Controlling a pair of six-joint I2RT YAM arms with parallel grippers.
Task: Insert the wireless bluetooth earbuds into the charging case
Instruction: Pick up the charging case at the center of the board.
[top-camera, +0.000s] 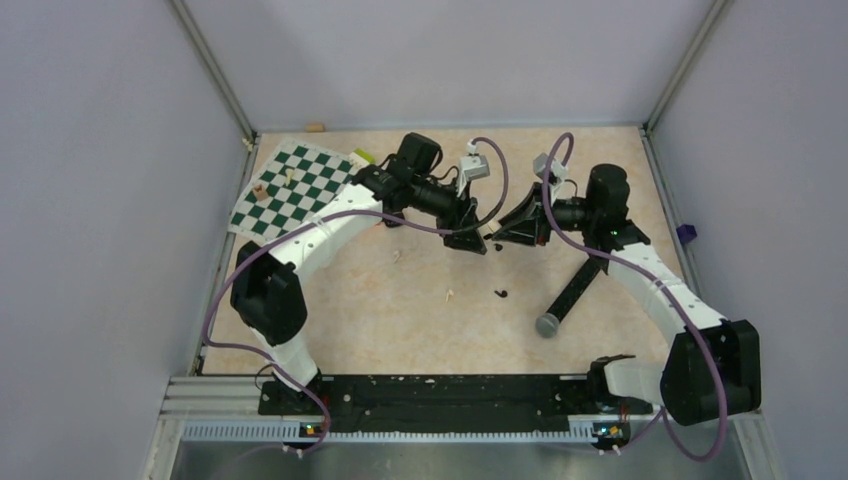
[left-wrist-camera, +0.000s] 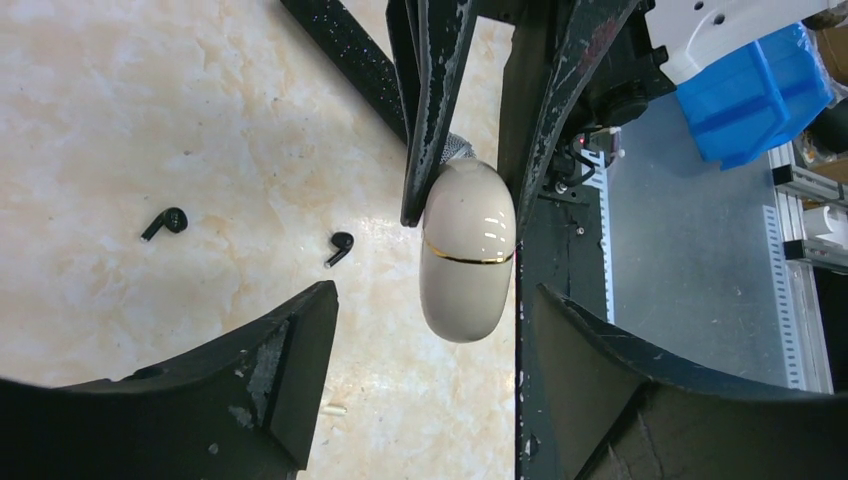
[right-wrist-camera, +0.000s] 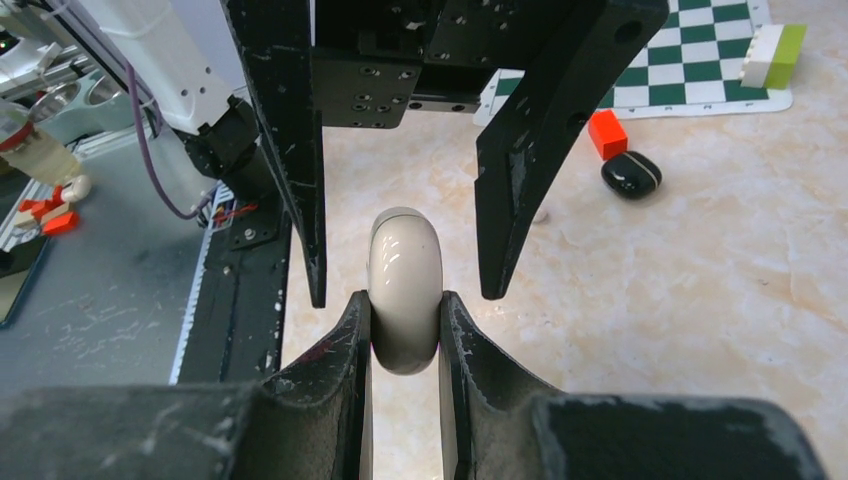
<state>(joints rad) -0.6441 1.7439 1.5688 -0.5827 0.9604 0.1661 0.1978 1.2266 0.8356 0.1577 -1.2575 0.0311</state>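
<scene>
Wireless bluetooth earbuds (left-wrist-camera: 340, 249) number four (small, stemmed; two black, two cream-white). Both black ones lie on the tabletop (left-wrist-camera: 150, 100) at the left-centre of the left wrist view. One is just left of the cream-white pod (left-wrist-camera: 468, 250); the second earbud (left-wrist-camera: 165, 221) is further left, apart from the first. Neither gripper touches either of them. The right gripper (right-wrist-camera: 405, 320) is pinched on the one cream-white pod, a finger pressed to each flank. The left gripper (left-wrist-camera: 432, 290) stands spread, its fingers either side of that pod and clear of it. One black charging case (right-wrist-camera: 630, 173) (glossy, with a thin light seam) lies on the tabletop in the upper right of the right wrist view. It is well apart from both grippers and just beside one orange-red block (right-wrist-camera: 607, 133).
</scene>
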